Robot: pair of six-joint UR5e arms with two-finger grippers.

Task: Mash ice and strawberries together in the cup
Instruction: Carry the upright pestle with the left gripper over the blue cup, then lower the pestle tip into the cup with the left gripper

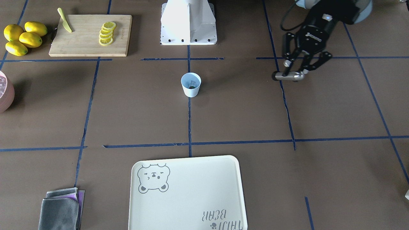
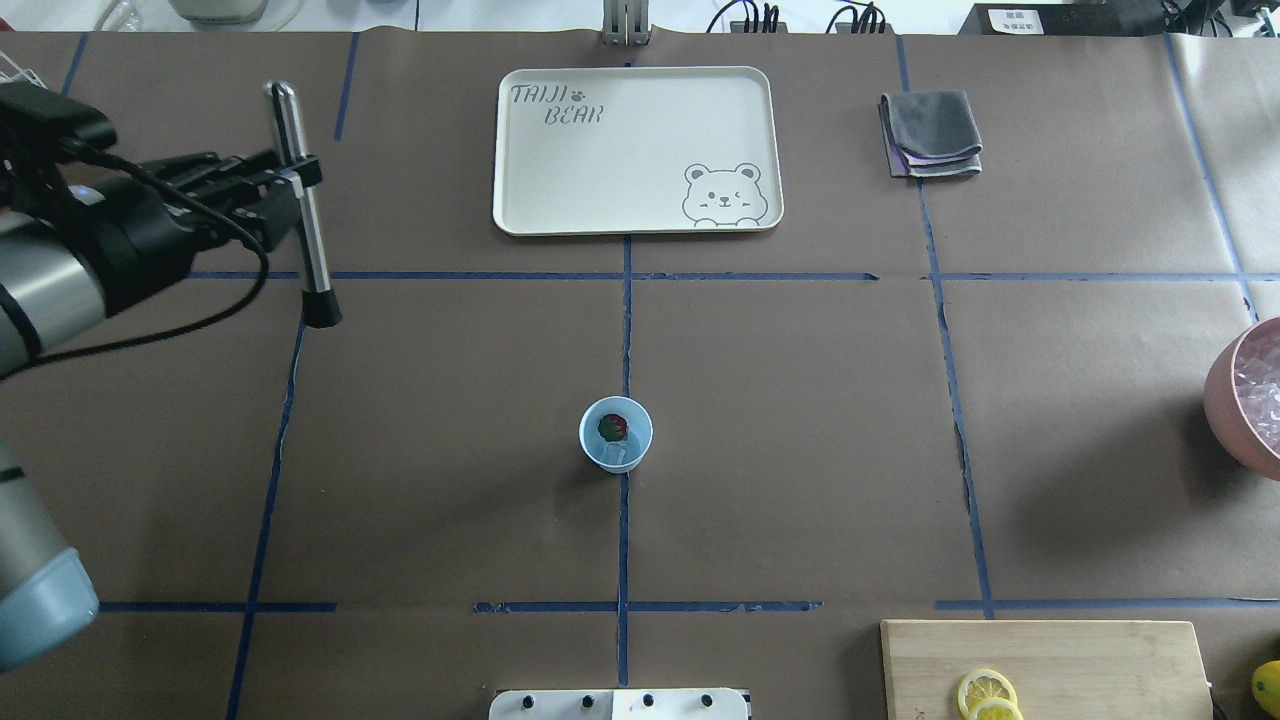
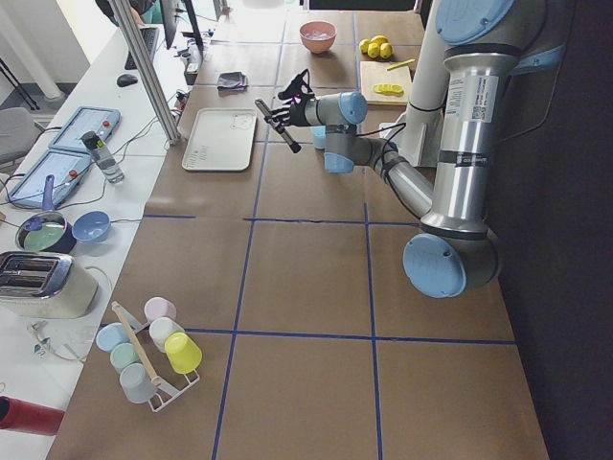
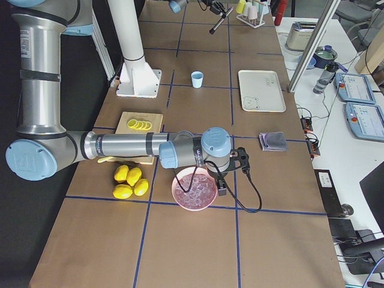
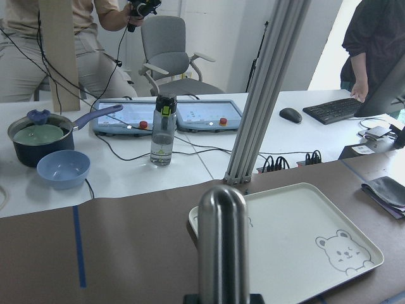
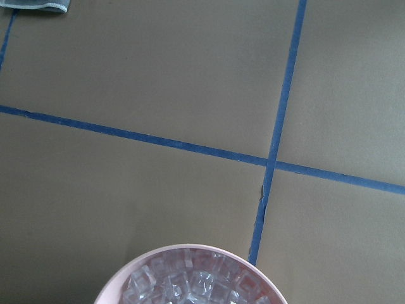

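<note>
The cup (image 2: 615, 434) stands upright near the middle of the counter (image 2: 800, 420), on the blue tape line (image 2: 625, 330) that runs from the robot's base (image 1: 188, 22) toward the cream tray (image 2: 560, 180) at the operators' edge. In the cup lie a red strawberry (image 2: 612, 427) with a green top and, touching it on the robot's side, a clear piece of ice (image 2: 619, 457). The left pincer (image 2: 298, 178) hangs above the counter toward its left end, well apart from the cup, clenched on a metal muddler (image 2: 305, 225). It grips the rod partway along, the black tip (image 2: 320, 310) pointing toward the robot's edge and the rounded metal end (image 5: 223, 209) toward the tray. The right pincer (image 4: 222, 180) shows only in the side view from the counter's right end, just over the operators'-side rim of the pink bowl (image 4: 194, 191); it is released. That bowl sits at the counter's right end and is filled with more clear cubes (image 6: 190, 285). A wooden cutting board (image 1: 91, 35) lies by the robot's edge toward the right end, carrying a row of lemon slices (image 1: 107, 33) and a yellow-green knife (image 1: 65, 20); four whole lemons (image 1: 24, 37) lie just beside it, nearer the corner. A folded grey cloth (image 2: 932, 133) rests near the operators' edge, beside the tray.
</note>
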